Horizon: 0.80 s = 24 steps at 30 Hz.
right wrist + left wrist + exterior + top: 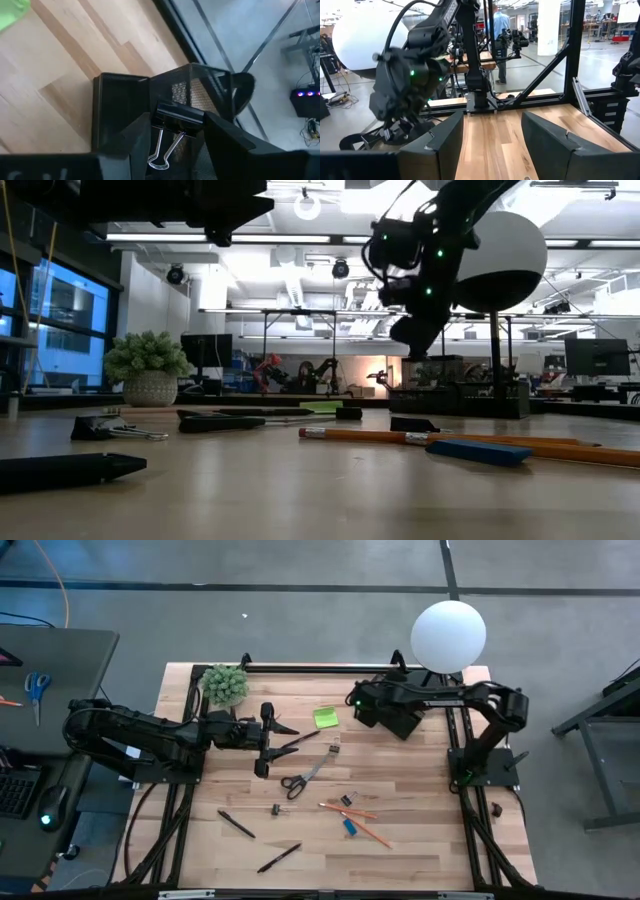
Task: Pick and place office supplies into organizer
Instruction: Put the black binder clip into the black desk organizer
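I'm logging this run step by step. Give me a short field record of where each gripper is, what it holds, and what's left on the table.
right gripper: shut on a binder clip, directly above the organizer
left gripper: open, empty, raised above the table's left half
organizer position: far right of the table, beside the globe lamp
still loose: sticky-note pad, black-handled scissors, pencils, blue piece, pens
other: potted plant at far left corner
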Available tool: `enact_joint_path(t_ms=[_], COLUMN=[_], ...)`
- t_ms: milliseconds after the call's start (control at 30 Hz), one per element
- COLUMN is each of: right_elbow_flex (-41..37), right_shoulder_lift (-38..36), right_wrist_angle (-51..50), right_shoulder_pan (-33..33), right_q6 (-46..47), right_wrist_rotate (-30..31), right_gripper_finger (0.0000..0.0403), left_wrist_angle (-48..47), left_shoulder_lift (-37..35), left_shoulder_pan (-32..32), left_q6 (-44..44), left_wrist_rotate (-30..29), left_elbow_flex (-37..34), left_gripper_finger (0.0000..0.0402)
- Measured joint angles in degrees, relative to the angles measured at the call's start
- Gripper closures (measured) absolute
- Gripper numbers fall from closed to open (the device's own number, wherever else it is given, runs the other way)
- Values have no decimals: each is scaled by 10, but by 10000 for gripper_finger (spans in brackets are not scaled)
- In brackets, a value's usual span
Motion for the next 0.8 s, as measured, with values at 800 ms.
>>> enact_joint_path(t_ms=[800], right_elbow_flex=[0], right_shoulder_lift=[16], right_wrist_angle=[2], right_shoulder_pan=[0], right_q6=[19], right_wrist_rotate=[-22], right_gripper_finger=[159], left_wrist_angle=[-1], left_shoulder_lift=[0], left_shoulder_pan=[0], left_q6=[7], left_wrist_rotate=[0], left_elbow_flex=[0], left_gripper_finger=[213])
